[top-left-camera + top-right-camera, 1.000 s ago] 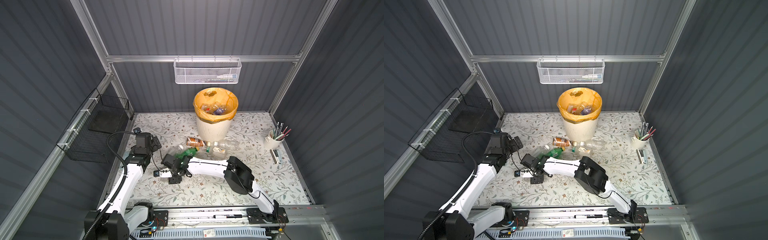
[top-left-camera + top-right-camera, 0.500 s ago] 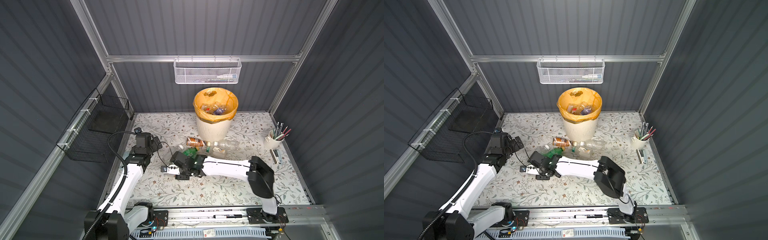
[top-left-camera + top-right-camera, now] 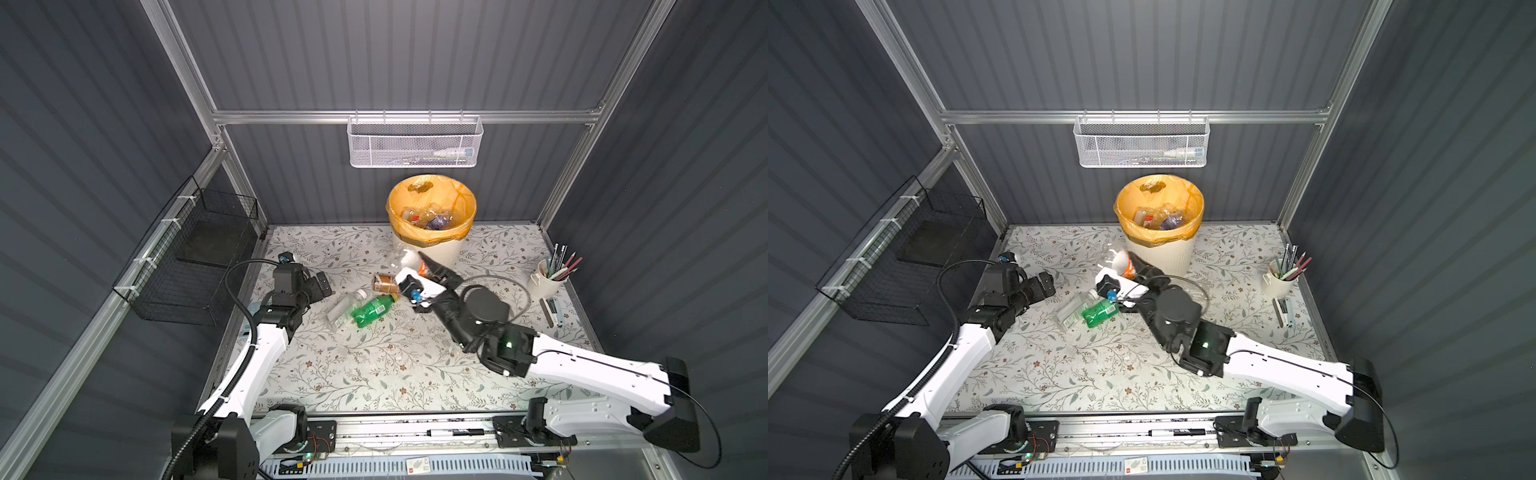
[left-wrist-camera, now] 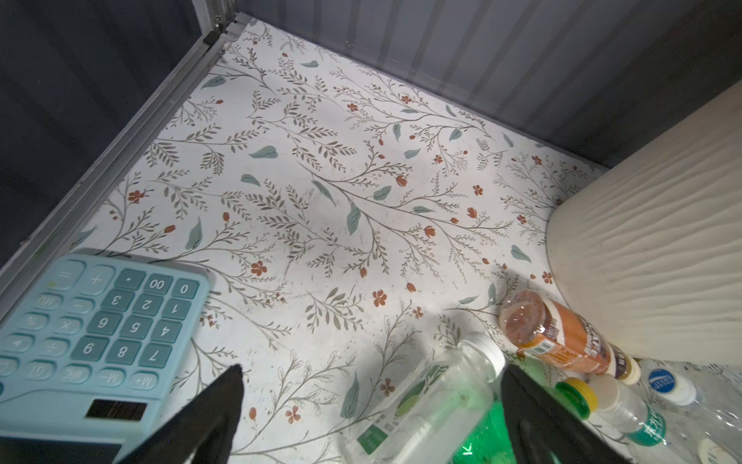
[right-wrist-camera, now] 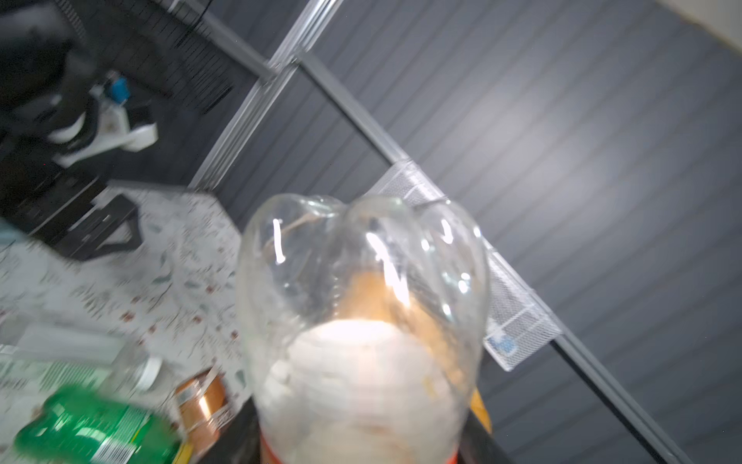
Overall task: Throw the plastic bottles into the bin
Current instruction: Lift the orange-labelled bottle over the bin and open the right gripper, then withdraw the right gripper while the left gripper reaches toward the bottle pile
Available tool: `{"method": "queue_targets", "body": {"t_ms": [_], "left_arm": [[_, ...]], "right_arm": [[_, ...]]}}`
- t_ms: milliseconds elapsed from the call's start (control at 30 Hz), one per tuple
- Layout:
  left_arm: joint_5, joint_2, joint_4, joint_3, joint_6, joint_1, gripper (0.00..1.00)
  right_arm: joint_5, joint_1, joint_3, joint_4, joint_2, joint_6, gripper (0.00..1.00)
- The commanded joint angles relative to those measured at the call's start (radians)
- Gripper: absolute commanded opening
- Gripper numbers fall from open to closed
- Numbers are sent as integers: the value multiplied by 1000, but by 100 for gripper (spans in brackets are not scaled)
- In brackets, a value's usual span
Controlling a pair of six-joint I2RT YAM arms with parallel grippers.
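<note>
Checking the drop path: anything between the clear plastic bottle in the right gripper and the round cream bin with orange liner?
Nothing visible: the clear plastic bottle, in the right gripper, hangs beside the round cream bin.

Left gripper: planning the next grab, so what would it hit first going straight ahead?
Likely the clear white-capped plastic bottle with green label, lying ahead of the open left gripper; depth uncertain.

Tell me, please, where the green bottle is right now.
In both top views the green bottle lies on the table near the middle, beside a clear bottle on its left, in front of the bin.
</note>
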Motion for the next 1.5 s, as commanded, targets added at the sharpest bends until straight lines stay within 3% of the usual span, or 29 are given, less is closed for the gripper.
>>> {"method": "queue_targets", "body": {"t_ms": [0, 233, 367, 433, 500, 533, 700, 833, 933, 1200, 1267, 1467], "left_arm": [[74, 17, 35, -9, 15, 6, 100], [129, 41, 61, -8, -11, 5, 100], [140, 50, 64, -10, -13, 1, 100], [140, 51, 64, -16, -13, -3, 100], [137, 45, 56, -20, -7, -7, 100], [131, 40, 52, -21, -3, -10, 100], [80, 12, 42, -29, 33, -43, 100], [15, 7, 40, -19, 74, -117, 100], [-40, 11, 33, -11, 114, -179, 100], [18, 40, -31, 9, 218, -224, 100], [-16, 61, -89, 35, 259, -269, 100], [-155, 145, -189, 105, 330, -453, 100]], "right_arm": [[-34, -70, 1, 218, -22, -61, 48], [-283, -389, 180, 122, 81, 271, 49], [-414, -537, 489, -272, 315, 473, 56], [-432, -590, 712, -562, 469, 555, 63], [-345, -620, 888, -770, 576, 624, 86], [-304, -625, 902, -790, 584, 642, 95], [-254, -632, 635, -519, 388, 687, 99], [-218, -633, 491, -422, 262, 727, 99], [-216, -634, 394, -415, 186, 754, 99], [-239, -646, 63, -484, 30, 831, 99], [-277, -650, -17, -475, -1, 846, 99], [-241, -670, -189, -464, -78, 953, 99]]}}
